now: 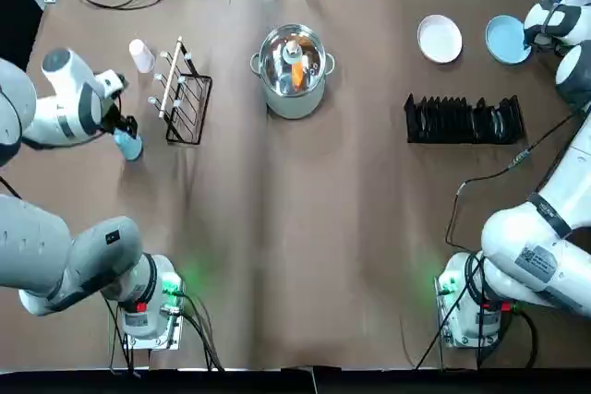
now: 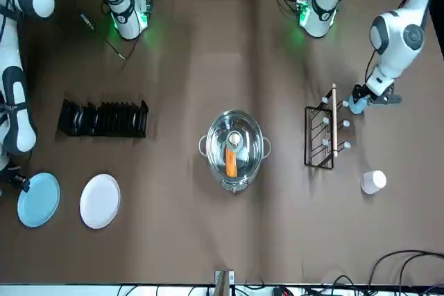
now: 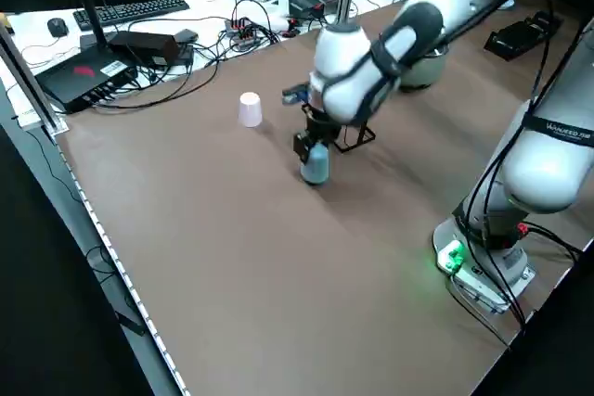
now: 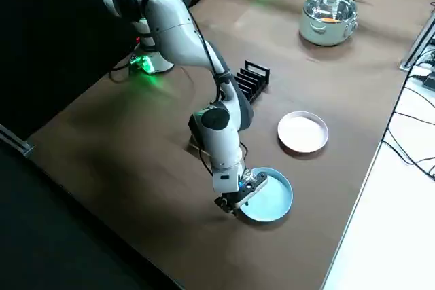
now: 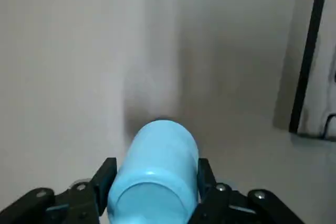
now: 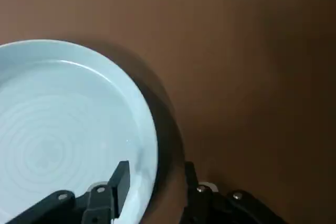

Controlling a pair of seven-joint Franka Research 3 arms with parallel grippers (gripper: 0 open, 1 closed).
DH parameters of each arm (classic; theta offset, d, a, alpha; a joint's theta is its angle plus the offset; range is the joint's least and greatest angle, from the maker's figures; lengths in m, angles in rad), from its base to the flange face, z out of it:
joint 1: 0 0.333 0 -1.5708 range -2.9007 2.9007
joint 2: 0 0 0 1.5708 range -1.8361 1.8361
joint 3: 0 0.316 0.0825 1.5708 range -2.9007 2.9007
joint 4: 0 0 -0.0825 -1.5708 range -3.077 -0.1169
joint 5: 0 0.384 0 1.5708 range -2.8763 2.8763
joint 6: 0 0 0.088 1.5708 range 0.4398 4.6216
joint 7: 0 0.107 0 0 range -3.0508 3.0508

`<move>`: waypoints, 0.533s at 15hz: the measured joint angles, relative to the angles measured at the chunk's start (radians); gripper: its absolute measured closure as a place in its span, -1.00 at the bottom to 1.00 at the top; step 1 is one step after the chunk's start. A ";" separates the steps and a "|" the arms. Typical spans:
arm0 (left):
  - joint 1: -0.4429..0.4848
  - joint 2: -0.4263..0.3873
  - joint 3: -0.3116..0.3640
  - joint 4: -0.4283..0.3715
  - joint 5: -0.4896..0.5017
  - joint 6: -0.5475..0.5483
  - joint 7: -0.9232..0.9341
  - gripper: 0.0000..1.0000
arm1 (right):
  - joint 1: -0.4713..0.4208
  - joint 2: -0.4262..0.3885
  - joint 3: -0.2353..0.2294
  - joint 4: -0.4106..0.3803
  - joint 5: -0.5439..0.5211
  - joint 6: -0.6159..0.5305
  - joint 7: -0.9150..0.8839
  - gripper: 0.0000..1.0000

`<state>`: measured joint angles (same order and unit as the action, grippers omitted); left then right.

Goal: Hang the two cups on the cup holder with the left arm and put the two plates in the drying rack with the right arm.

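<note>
Lighting even and diffuse from above; brown cloth-covered table [image 1: 305,228] well lit, shadows soft and short. Green indicator lamps at both arm bases cast a glow on the cloth. Specular glare inside the shiny round steel pot [image 1: 293,69]. Left wrist view: pale, washed-out cast; the light blue cylindrical cup [image 5: 155,177] close to the lens is soft-focused. Right side view dark along its left edge.

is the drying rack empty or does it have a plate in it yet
Empty. The drying rack holds no plate; the white plate and the blue plate both lie flat on the table beyond it.
</note>
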<state>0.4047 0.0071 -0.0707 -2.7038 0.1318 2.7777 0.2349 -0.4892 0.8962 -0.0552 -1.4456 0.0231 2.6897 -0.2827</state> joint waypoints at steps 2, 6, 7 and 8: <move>0.000 -0.023 -0.040 0.126 0.000 -0.209 -0.064 -0.34 | 0.000 0.004 0.003 0.000 0.001 0.000 0.000 0.03; -0.012 -0.020 -0.172 0.515 -0.001 -0.712 -0.230 -0.34 | 0.000 0.018 0.008 0.001 0.003 0.006 0.000 0.30; -0.012 -0.008 -0.196 0.581 -0.001 -0.775 -0.266 -0.34 | 0.000 0.018 0.010 0.002 0.003 0.006 0.001 0.51; -0.013 0.010 -0.221 0.640 -0.001 -0.824 -0.308 -0.34 | 0.000 0.018 0.010 0.002 0.004 0.006 0.003 0.60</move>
<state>0.3913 0.0167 -0.2917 -2.0640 0.1308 1.9537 -0.0733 -0.4893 0.9145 -0.0457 -1.4434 0.0270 2.6960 -0.2802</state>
